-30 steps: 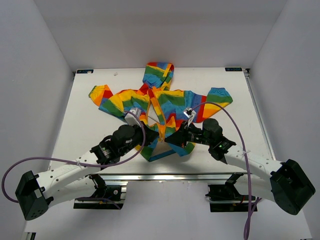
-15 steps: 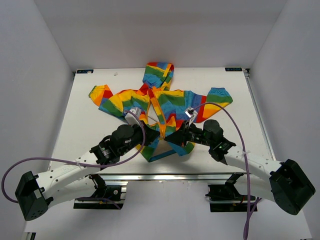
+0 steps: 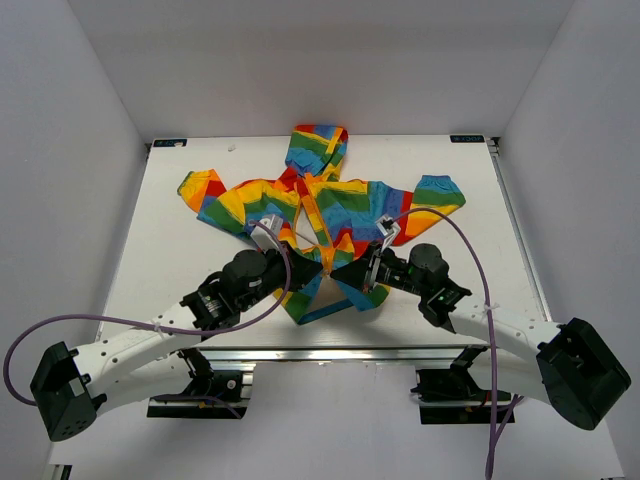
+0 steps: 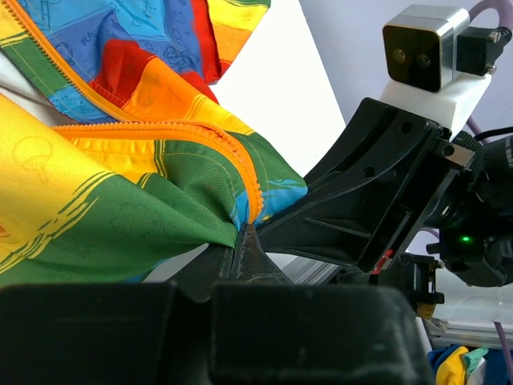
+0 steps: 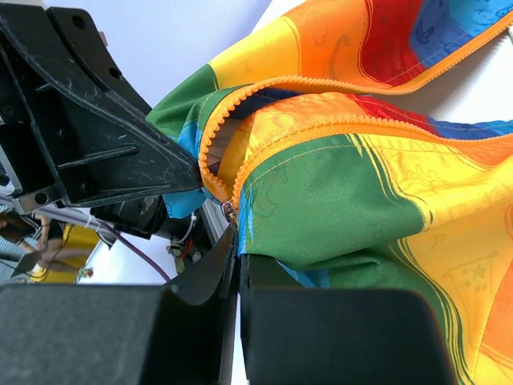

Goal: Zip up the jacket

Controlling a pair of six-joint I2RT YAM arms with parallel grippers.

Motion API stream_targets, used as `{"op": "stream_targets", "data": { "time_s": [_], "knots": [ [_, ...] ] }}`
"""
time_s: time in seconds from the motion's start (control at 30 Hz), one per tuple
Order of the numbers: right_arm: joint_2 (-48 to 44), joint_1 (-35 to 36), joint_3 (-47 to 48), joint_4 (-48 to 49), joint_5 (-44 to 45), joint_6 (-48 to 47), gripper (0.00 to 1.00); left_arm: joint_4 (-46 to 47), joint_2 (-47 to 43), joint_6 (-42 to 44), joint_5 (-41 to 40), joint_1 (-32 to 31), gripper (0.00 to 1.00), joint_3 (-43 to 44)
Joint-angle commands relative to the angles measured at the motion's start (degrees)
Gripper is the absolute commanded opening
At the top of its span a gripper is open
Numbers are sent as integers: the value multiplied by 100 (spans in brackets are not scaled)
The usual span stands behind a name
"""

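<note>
Rainbow-striped cloth is lying spread across your white table [image 3: 170,210]. The jacket [image 3: 350,200] is resting front-up, its hood [image 3: 318,148] pointing at the far edge and its sleeves reaching out left and right. Your two arms are meeting at the near hem, right in the middle, where the orange zipper band [image 3: 312,215] is running down to its lower end.

Your left gripper [image 3: 308,270] is sitting on the left side of that band. In the left wrist view its fingers [image 4: 255,261] are pressing tight together and pinching the corner of the green-and-yellow panel. The orange teeth are curving straight down into the tips. The black body of your other arm is filling the right side of that view, very close.

Your right gripper [image 3: 345,272] is sitting just across the band. In the right wrist view its fingers [image 5: 210,273] are likewise closed and clamping the small metal zipper piece at the end of the teeth. Part of it is showing at the end of the tape just above those fingertips.

Both front edges are gaping apart above the two grips, with the rest of the jacket lying beyond them toward the back of the table.
</note>
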Motion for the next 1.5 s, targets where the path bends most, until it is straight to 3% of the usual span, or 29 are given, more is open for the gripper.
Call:
{"op": "stream_targets", "data": {
  "time_s": [0.0,0.53,0.77,0.9,1.0,1.07,1.13,1.3,1.47],
  "knots": [
    [-185,36,-83,658,182,169,0,36,7,-130,16,0,0,-27],
    [-308,36,-180,782,191,125,0,105,192,-263,155,0,0,52],
    [-229,36,-31,483,121,-146,0,632,16,237,691,0,0,-211],
    [-211,36,136,264,-204,-446,0,624,-10,572,1402,0,0,-194],
    [-168,36,207,132,-371,-569,0,572,-10,608,1491,0,0,-203],
    [-150,36,207,157,-424,-569,0,528,7,564,1491,-9,20,-185],
    [-150,36,163,210,-424,-508,0,554,7,555,1535,0,27,-177],
    [-202,36,137,193,-424,-490,0,326,16,485,1308,0,41,-124],
    [-299,36,128,-9,-389,-552,0,70,-2,458,1052,0,41,-62]
  ]
}}
